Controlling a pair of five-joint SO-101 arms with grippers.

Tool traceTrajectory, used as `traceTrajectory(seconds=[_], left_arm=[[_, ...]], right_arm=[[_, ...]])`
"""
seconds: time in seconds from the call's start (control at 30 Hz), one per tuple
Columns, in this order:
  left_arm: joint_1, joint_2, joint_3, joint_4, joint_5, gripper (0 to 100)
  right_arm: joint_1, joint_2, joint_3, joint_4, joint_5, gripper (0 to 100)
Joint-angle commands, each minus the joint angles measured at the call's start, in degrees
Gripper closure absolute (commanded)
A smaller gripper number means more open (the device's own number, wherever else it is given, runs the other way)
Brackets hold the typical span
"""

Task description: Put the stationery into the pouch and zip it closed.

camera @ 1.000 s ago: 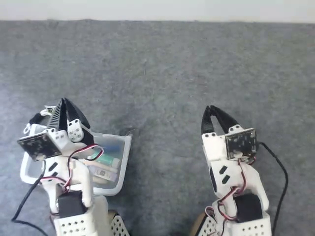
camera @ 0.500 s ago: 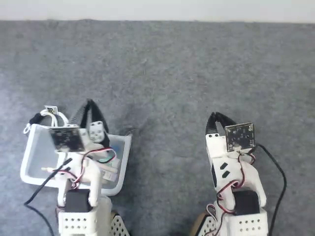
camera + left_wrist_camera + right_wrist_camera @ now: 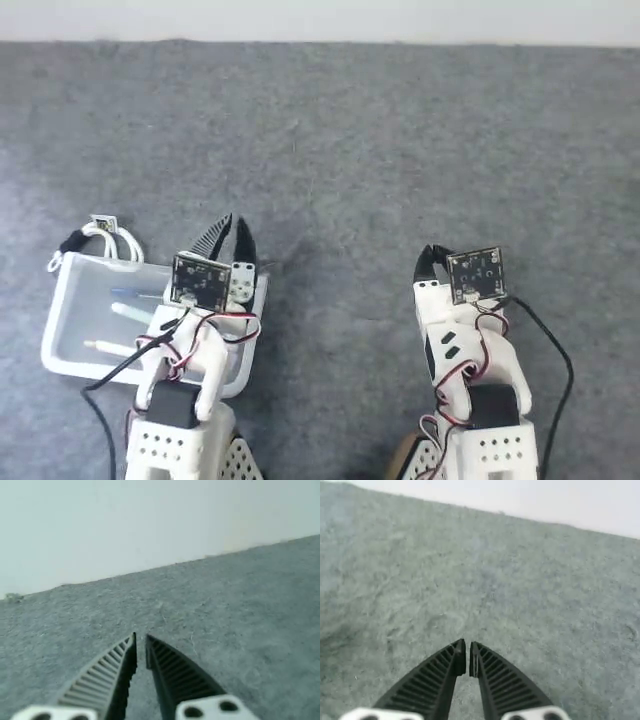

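Observation:
A translucent white pouch lies on the grey carpet at the near left, with pen-like stationery showing inside it. A white cord with a black tag sits at the pouch's far corner. My left gripper is held over the pouch's right edge, pointing away over the carpet, just starting to open with nothing in it. The left arm's body hides the pouch's near right part. At the near right, apart from the pouch, my right gripper is shut and holds nothing.
Grey carpet runs from the arms to a pale wall at the far edge. Both arm bases stand at the near edge, with loose cables beside them.
My left arm has swung right, from over the pouch's far left corner to its right edge, uncovering the pouch's inside. The right arm has drawn back a little toward its base.

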Motion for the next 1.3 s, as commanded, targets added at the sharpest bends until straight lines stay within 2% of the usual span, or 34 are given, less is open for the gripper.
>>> traceTrajectory(seconds=[0.0,0.37,0.63,0.97,1.27], left_arm=[[0.5,-0.9,-0.8,0.7,-0.3,88],[0.6,-0.9,-0.8,8.0,-0.4,86],[0.9,-0.8,-0.8,12.7,-0.4,86],[0.9,-0.7,-0.8,25.2,-0.5,86],[0.4,-0.7,-0.8,36.8,-0.1,87]], right_arm=[[0.7,-0.9,1.4,1.5,-0.5,98.9],[0.7,-0.9,1.4,10.4,-0.5,99.1],[0.7,-0.9,1.4,20.6,-0.4,99.1],[0.7,-0.8,1.4,33.6,-0.2,99.1],[0.7,-0.8,1.4,33.6,-0.3,99.1]])
